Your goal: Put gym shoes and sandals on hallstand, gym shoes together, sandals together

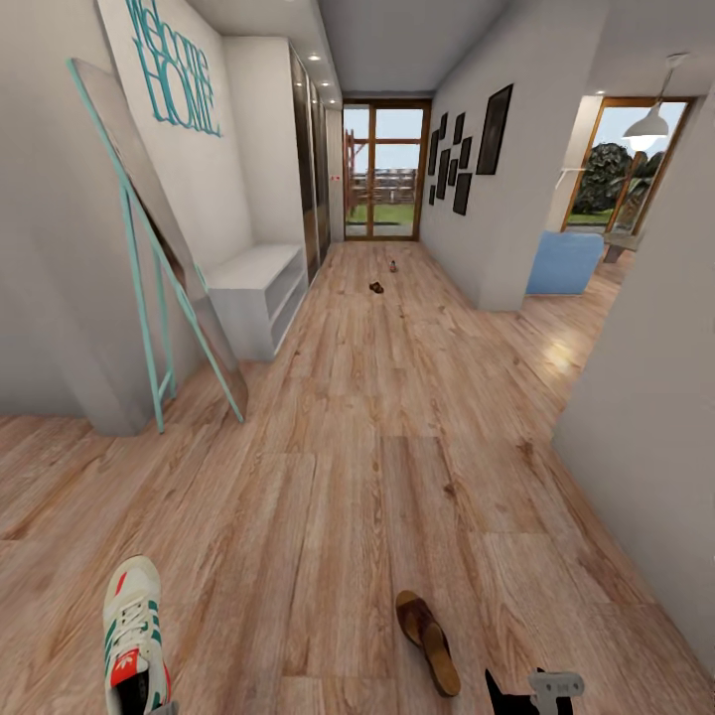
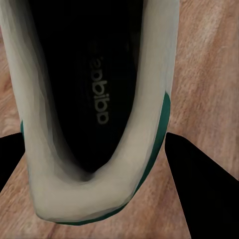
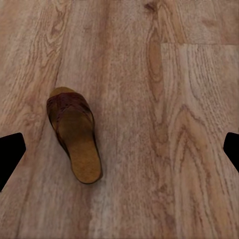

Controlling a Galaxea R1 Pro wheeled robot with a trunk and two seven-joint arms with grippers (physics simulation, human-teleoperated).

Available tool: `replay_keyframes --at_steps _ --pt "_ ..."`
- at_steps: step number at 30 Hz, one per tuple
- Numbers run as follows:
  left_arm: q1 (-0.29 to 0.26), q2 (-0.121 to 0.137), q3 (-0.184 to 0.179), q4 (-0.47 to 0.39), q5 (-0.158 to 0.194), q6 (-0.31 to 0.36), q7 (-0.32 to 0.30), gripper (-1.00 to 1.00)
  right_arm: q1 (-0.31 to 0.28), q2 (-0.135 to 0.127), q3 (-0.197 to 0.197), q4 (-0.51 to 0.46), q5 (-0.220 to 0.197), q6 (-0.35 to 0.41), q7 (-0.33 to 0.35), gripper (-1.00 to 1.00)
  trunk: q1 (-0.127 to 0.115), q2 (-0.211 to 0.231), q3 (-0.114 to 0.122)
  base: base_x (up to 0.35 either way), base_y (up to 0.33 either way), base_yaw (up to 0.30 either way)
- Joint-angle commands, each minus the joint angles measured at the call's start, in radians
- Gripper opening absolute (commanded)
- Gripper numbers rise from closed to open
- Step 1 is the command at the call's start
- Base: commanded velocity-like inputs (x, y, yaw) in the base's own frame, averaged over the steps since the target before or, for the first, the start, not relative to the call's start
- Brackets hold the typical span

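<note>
One white gym shoe [image 1: 132, 636] with green stripes and a red-orange tongue label lies on the corridor floor [image 1: 328, 477] at the near left. In the left wrist view its heel [image 2: 94, 199] sits between the two black fingers [image 2: 199, 189], which press against its sides. My left gripper [image 2: 94, 149] is shut on it. A brown sandal [image 1: 427, 641] with a tan insole lies flat on the planks at the near right. My right gripper [image 1: 526, 695] hangs open above the floor, with the sandal [image 3: 74, 137] off to one side of its fingers [image 3: 10, 152]. The white hallstand [image 1: 260, 293] stands along the left wall, further down the corridor.
A mirror with a teal frame [image 1: 149, 248] leans on the left wall before the hallstand. Two small objects [image 1: 376, 288] [image 1: 394, 266] lie far down the corridor, too small to identify. A wall corner [image 1: 636, 397] juts in at the right. Glass doors [image 1: 385, 174] close the far end.
</note>
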Motion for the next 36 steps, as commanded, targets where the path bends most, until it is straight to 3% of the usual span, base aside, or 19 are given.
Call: replay_keyframes --at_steps 1,11,30,33,36 --pt "0.000 0.000 -0.008 0.001 0.009 -0.003 0.003 -1.00 -0.001 0.001 -0.008 0.001 0.010 -0.004 0.006 1.00 0.000 0.000 -0.001 0.000 -0.083 0.000" --pt "0.000 0.000 -0.008 0.000 0.008 -0.003 0.003 -1.00 -0.001 0.002 -0.008 0.001 0.010 -0.004 0.006 1.00 0.000 0.000 -0.001 0.000 -0.157 0.049" --pt "-0.007 0.001 -0.013 -0.019 0.002 0.003 0.001 -1.00 -0.001 0.003 -0.010 0.004 0.010 -0.004 0.006 1.00 0.000 0.000 -0.001 0.000 -0.023 0.262" --pt "-0.014 0.002 -0.013 -0.025 -0.023 0.009 -0.008 -1.00 -0.001 0.003 -0.011 0.006 0.010 -0.004 0.006 1.00 0.000 0.000 -0.001 0.000 0.000 0.278" --pt "-0.070 -0.003 -0.013 -0.071 -0.103 0.044 -0.045 -1.00 -0.001 0.003 -0.012 0.006 0.010 -0.003 0.005 1.00 0.000 0.000 -0.001 0.000 0.000 0.219"
